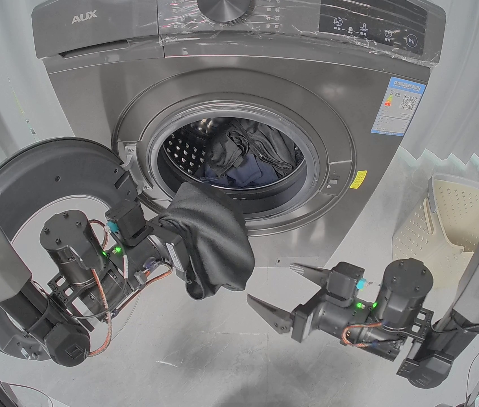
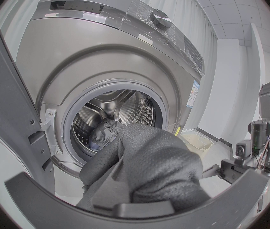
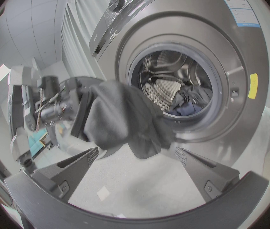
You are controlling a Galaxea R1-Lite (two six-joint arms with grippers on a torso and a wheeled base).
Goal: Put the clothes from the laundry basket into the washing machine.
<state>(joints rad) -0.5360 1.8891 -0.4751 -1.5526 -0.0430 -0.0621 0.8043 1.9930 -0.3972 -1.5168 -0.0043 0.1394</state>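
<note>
My left gripper (image 1: pixel 180 252) pinches a dark garment (image 1: pixel 217 238) just before the washing machine (image 1: pixel 307 86) opening. My right gripper (image 1: pixel 284 292) hangs lower, nearby, jaws spread wide.

This is probably a test room dressed as a laundry corner rather than a home: a washing machine (image 1: pixel 138 86) with plastic film (image 1: pixel 284 12) over its control panel stands on a bare grey floor (image 1: pixel 194 346) beside a laundry basket (image 1: pixel 454 227), ringed by pale curtains (image 1: pixel 477 74) under an office-style tiled ceiling (image 3: pixel 26 19).
</note>
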